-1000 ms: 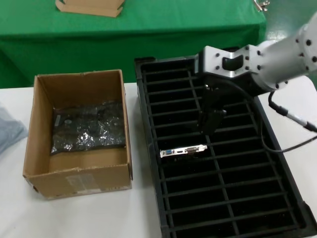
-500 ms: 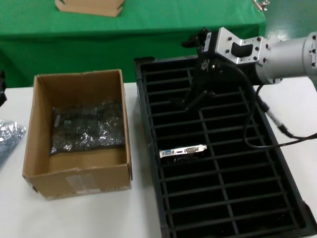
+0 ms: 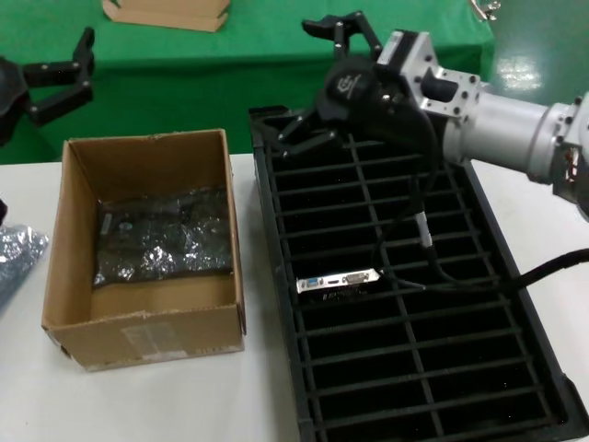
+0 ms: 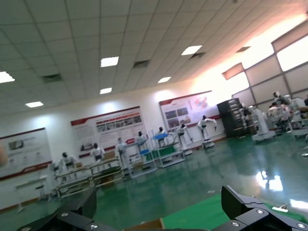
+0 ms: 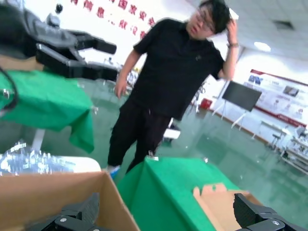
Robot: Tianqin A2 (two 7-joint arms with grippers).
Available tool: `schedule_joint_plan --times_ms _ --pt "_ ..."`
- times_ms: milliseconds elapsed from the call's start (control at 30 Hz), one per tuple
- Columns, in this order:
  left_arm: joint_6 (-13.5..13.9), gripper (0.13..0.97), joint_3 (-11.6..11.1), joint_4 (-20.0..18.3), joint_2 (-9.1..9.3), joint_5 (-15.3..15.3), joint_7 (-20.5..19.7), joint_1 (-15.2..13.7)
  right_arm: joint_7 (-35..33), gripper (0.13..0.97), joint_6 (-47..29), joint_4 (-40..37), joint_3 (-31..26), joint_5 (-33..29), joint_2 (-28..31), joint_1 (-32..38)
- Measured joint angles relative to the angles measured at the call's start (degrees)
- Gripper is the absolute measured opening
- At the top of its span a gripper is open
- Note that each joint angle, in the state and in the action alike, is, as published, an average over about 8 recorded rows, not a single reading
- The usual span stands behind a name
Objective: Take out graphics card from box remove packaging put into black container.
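- Right hand [image 3: 317, 83] spread wide, empty, top centre of frame above the black container [image 3: 515, 304].
- Left hand [image 3: 57, 81] wide too, upper left.
- Graphics card [image 3: 340, 280] stands in a middle slot.
- Bagged card [image 3: 164, 236] inside the box [image 3: 147, 336], left.

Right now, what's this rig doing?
One unwrapped dark graphics card with silver bracket stands in a slot of the black slotted plastic crate. The right tool, open and empty, is raised over the crate's far end. Another card in a shiny grey plastic bag lies in the brown cardboard box. The left tool hangs open, beyond the box.
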Motion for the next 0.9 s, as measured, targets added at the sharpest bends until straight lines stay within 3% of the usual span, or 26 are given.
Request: schedule_joint_plan --times_ms 367,900 --pt "-2.6 0.959 1.2 -0.6 0.91 1.2 -1.6 2.8 0.3 0.966 5.2 3.5 2.0 1.5 0.4 -6.5" --pt "-7.9 0.966 3.4 -1.8 2.72 3.5 -4.9 8.8 0.8 0.966 15.5 10.4 6.1 4.7 1.0 -19.5"
